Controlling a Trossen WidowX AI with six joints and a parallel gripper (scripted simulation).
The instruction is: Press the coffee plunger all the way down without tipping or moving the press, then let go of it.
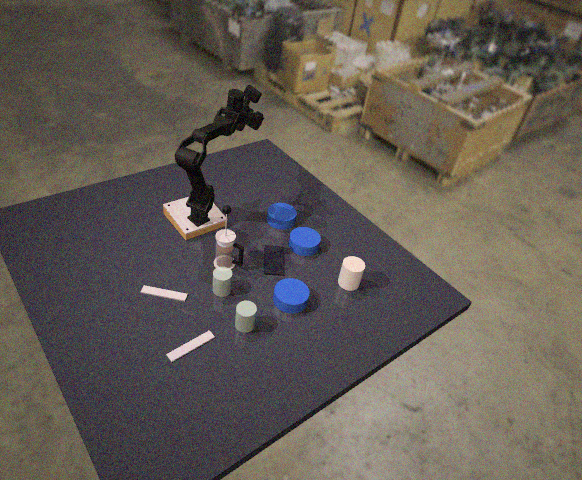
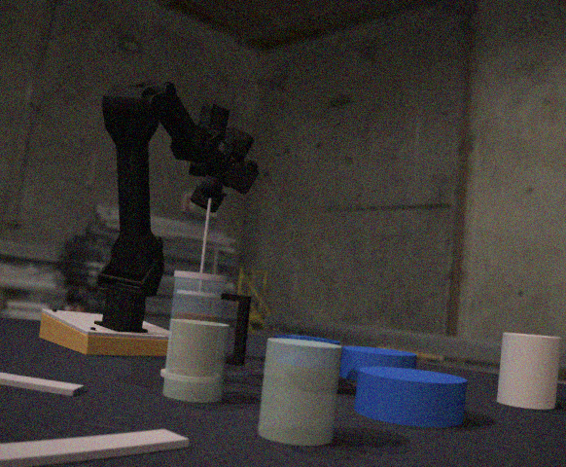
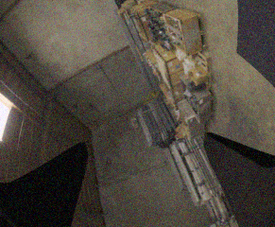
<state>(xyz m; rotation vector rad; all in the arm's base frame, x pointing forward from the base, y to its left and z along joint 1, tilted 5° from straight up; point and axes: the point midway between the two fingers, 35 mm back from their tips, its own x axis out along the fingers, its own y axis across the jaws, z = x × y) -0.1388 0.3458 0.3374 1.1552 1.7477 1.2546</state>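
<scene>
Arm [image 1: 198, 155] rises upright from its base, elbow folded high, forearm reaching toward far right in top view. Wrist raised, well above the dark surface. Gripper [image 1: 247, 105] carried high, fingers spread wide, nothing between them.

No readable text, label, brand, number or sign appeared in any view. The only mark was a blue X-shaped cross on a tan cardboard box [image 1: 366, 20] at the far edge of the top view, and pale labels on nearby boxes were too blurred to read.
</scene>
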